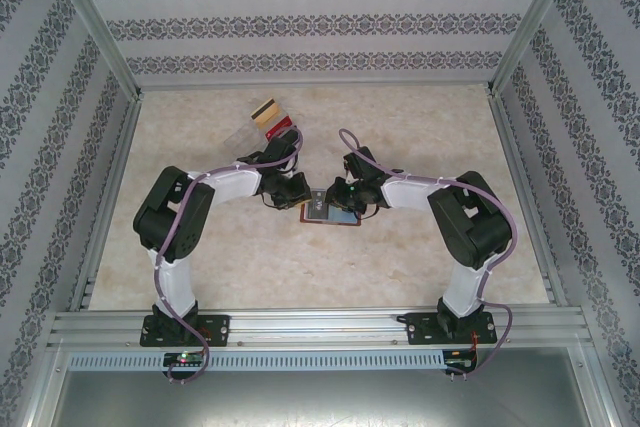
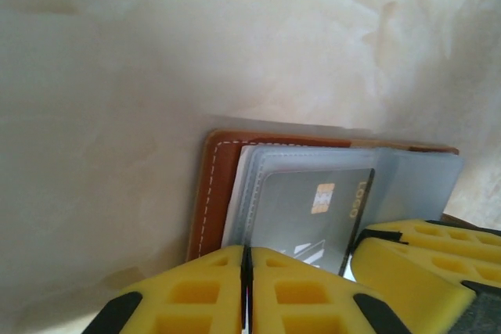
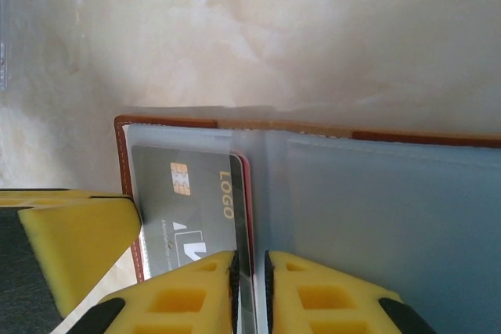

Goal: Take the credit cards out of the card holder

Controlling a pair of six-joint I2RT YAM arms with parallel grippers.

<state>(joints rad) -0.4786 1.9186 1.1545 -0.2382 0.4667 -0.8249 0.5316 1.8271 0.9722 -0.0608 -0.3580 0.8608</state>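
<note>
Brown card holder [image 2: 210,193], L end effector [image 2: 246,262] closing, R end effector [image 3: 250,265] part open at sleeve edges

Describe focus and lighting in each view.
Top external: even soft light, everything sharp, card holder tiny at centre. Left wrist: yellow jaws blurred up close, table washed out and hazy, grey card readable. Right wrist: jaws soft, card's LOGO print crisp, table glary.
</note>
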